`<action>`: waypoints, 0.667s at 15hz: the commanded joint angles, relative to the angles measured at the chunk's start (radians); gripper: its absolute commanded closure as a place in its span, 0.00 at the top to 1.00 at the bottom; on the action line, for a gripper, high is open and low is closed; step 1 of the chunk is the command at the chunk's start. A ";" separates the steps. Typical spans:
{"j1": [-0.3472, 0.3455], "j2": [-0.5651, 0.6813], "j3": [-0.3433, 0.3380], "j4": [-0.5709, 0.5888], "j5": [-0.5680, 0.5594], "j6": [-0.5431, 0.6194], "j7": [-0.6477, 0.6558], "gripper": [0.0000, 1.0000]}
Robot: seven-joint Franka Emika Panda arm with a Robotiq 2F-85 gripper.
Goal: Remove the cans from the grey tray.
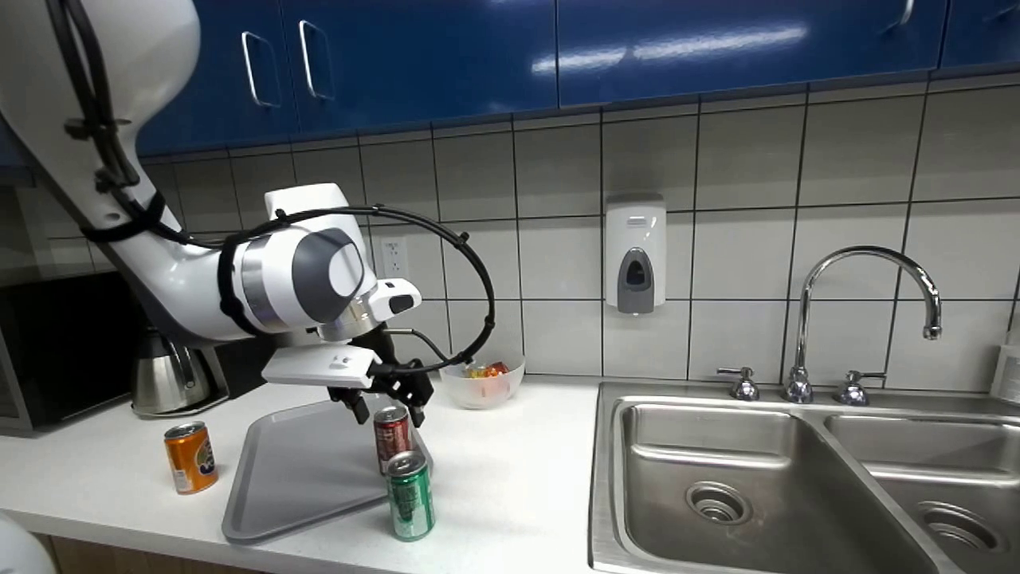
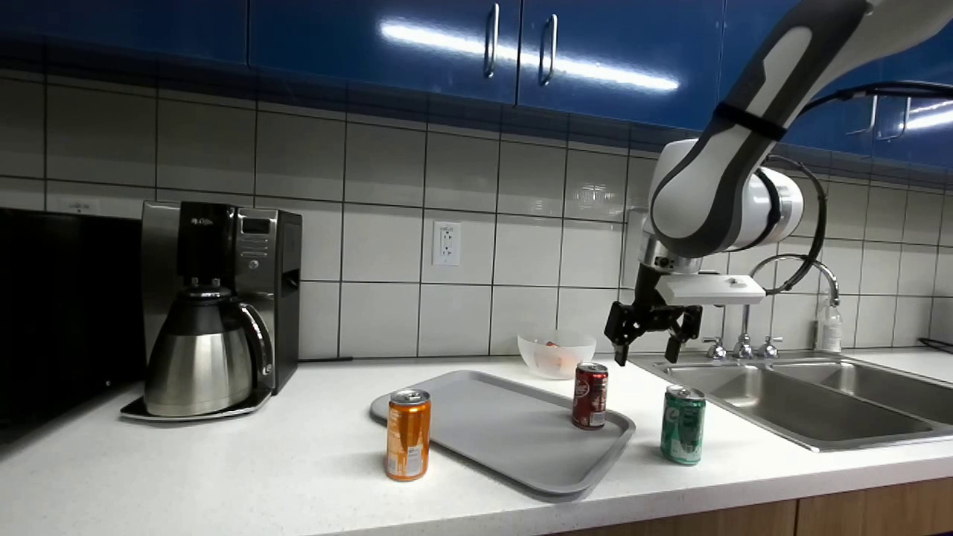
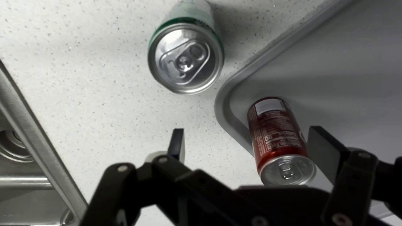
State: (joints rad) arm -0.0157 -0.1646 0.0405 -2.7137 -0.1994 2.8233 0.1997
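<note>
Looks like just one can left to clear, going by the layout: got the small red cylindrical drink can with the silvery top (image 2: pixel 590 396) standing upright on the flat grey rectangular tray with rounded corners (image 2: pixel 484 424), near the corner closest to the double steel sink (image 2: pixel 804 406). Would count the small green cylindrical drink can (image 2: pixel 683 426) and the small orange cylindrical drink can (image 2: pixel 408 438) as done, both upright on the white speckled countertop (image 2: pixel 223 476). In an exterior view, can see the black two-fingered gripper (image 2: pixel 648 356) pointing down, spread wide, pinching nothing, and over toward the sink side of the red can. Same story in the wrist view: can see the red can between the black tray-side finger (image 3: pixel 326 150) and the black sink-side finger (image 3: pixel 178 142), but way nearer the tray-side one, so not centred. Can't tell the exact height gap. With the can's long axis vertical, should suit a plain top-down grab. Would shift away from the sink first, further over the tray, to get the can mid-gap, then drop straight down and squeeze. Might clip the silvery top with the tray-side finger if lowered from right here.
</note>
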 commanded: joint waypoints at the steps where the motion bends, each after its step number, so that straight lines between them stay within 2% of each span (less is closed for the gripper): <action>1: -0.009 0.020 0.036 0.036 -0.007 -0.009 0.035 1.00; 10: 0.023 0.176 0.034 0.167 0.013 -0.017 -0.001 1.00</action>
State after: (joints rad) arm -0.0104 -0.0598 0.0722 -2.6202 -0.1994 2.8226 0.2073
